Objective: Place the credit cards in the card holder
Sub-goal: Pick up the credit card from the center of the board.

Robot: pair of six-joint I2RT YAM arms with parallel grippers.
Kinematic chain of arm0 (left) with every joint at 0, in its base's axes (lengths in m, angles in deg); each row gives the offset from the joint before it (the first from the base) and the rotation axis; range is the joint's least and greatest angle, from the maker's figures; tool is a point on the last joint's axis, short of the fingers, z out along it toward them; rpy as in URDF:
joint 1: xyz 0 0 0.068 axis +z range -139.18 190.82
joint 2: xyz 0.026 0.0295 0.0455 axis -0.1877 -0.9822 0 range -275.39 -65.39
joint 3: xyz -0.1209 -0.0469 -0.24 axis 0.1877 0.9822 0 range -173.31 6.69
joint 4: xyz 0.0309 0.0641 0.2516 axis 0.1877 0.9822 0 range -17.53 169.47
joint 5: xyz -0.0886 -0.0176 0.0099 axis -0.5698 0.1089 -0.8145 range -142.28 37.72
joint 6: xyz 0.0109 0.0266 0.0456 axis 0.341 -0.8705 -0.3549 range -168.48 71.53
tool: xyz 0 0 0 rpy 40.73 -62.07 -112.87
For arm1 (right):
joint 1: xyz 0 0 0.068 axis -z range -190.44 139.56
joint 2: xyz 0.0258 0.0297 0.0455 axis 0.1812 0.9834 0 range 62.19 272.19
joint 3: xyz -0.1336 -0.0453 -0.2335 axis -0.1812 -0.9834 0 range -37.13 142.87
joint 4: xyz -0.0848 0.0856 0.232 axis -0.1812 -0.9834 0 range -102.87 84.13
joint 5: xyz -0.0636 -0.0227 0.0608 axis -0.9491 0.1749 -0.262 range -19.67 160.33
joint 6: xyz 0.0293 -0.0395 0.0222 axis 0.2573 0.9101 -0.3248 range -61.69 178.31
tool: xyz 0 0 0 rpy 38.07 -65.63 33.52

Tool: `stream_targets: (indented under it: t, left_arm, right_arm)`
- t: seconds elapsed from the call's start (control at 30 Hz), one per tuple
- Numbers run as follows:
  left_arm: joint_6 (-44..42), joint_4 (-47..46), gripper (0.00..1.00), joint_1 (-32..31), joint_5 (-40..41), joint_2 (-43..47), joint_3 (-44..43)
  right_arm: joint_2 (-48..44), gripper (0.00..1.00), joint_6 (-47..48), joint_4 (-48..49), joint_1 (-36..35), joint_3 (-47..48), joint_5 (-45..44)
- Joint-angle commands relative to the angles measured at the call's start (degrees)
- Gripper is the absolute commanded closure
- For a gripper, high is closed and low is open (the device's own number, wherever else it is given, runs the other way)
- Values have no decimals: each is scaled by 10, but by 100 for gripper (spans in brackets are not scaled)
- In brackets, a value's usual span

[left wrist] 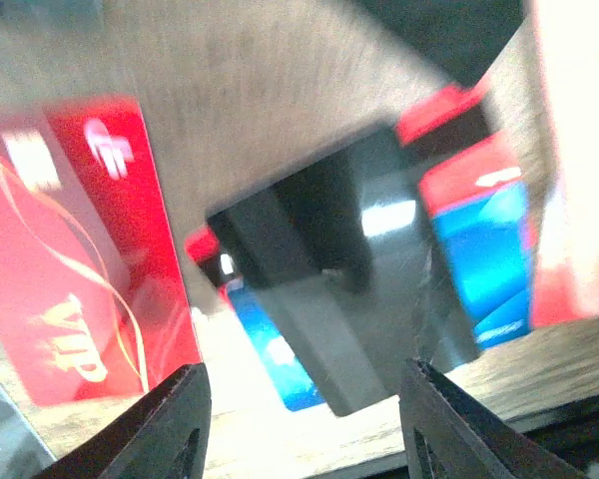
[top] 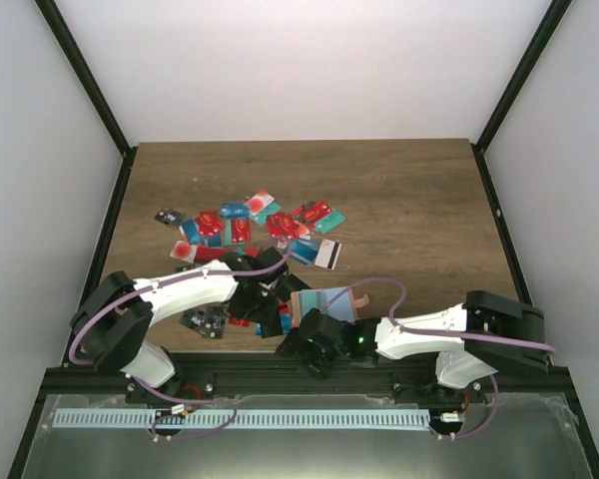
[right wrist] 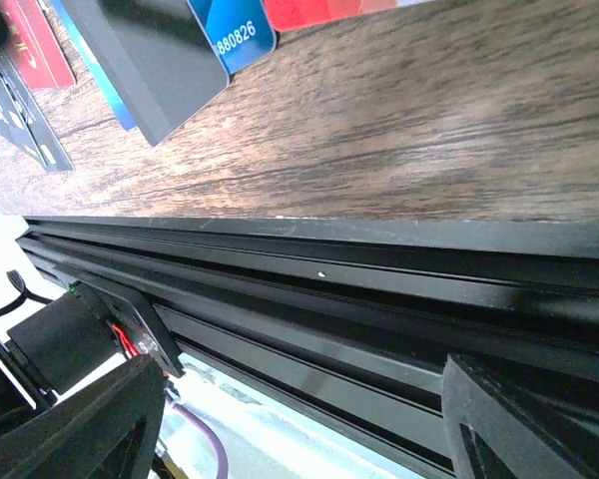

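Note:
Several credit cards [top: 242, 230] in red, teal, blue, black and white lie scattered mid-table. The tan card holder [top: 303, 298] lies near the front edge with a light-blue card [top: 331, 304] at it. My left gripper [top: 268, 302] is open and empty just left of the holder. In the left wrist view it [left wrist: 304, 419] hangs low over a black card [left wrist: 379, 299], a blue card [left wrist: 270, 359] and a red VIP card [left wrist: 80, 259]. My right gripper [top: 311, 344] is open and empty in front of the holder. In the right wrist view it [right wrist: 299, 419] faces the table's front rail.
The black front rail [right wrist: 379, 289] runs along the table's near edge. In the right wrist view a black card [right wrist: 150, 60], a blue numbered card [right wrist: 235, 35] and a red card [right wrist: 40, 45] lie close to that edge. Black frame posts stand at both sides.

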Motion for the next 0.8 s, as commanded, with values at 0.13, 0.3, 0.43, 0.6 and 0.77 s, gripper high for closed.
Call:
stream_targets:
  t: [0.13,0.3,0.43,0.6,0.77]
  left_arm:
    - [-72,16,49,39,56,-59,-122]
    - [-86,-12,52,57,39,-107,-130]
    - [-90,-31,54,57,15,-132,-119]
    - [-66,-57,55,54,-19,-119,-74]
    - [-40,-78,57,38,-35,-91,-17]
  right_arm:
    - [13,22,-5,-1,-8,1,-10]
    - [12,22,-12,25,-8,-13,-5]
    - [8,22,-9,47,-8,-18,-10]
    - [7,22,-13,59,-8,-25,-22]
    - [9,22,-41,125,-8,-67,-40]
